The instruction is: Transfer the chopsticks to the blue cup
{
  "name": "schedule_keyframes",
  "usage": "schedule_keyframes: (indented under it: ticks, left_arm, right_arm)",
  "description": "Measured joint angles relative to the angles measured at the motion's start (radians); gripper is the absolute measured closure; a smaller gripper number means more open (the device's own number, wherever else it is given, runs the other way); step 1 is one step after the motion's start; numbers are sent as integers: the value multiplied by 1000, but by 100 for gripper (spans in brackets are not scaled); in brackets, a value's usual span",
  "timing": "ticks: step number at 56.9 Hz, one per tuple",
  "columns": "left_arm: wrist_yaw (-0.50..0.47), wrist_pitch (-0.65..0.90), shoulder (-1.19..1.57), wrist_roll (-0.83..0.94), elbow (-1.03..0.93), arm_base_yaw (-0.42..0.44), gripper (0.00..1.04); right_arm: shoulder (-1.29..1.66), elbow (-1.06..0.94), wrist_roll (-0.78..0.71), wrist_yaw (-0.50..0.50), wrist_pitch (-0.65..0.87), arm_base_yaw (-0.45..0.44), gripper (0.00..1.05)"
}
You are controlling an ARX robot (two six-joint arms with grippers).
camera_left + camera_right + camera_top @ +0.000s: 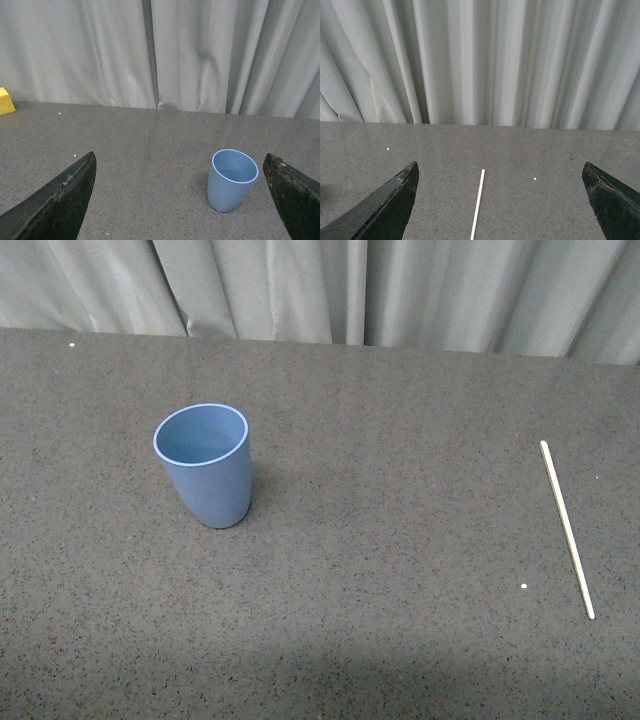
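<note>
The blue cup (204, 465) stands upright and empty on the dark speckled table, left of centre in the front view. The chopstick (566, 527), a thin cream stick, lies flat at the far right. Neither arm shows in the front view. In the left wrist view my left gripper (180, 165) is open, and the cup (232, 179) stands ahead of it, near one fingertip (292, 192). In the right wrist view my right gripper (500, 172) is open, and the chopstick (478, 202) lies on the table ahead between the jaws, untouched.
A grey curtain (330, 290) hangs behind the table's far edge. A yellow block (6, 101) sits at the table's far side in the left wrist view. Small white specks (524, 586) lie on the table (400, 540).
</note>
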Motion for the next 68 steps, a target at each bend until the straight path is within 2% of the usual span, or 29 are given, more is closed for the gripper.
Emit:
schedule_keyframes:
  ticks: [68]
  left_arm:
    - [0,0,0,0,0,0,7]
  right_arm:
    - [0,0,0,0,0,0,9]
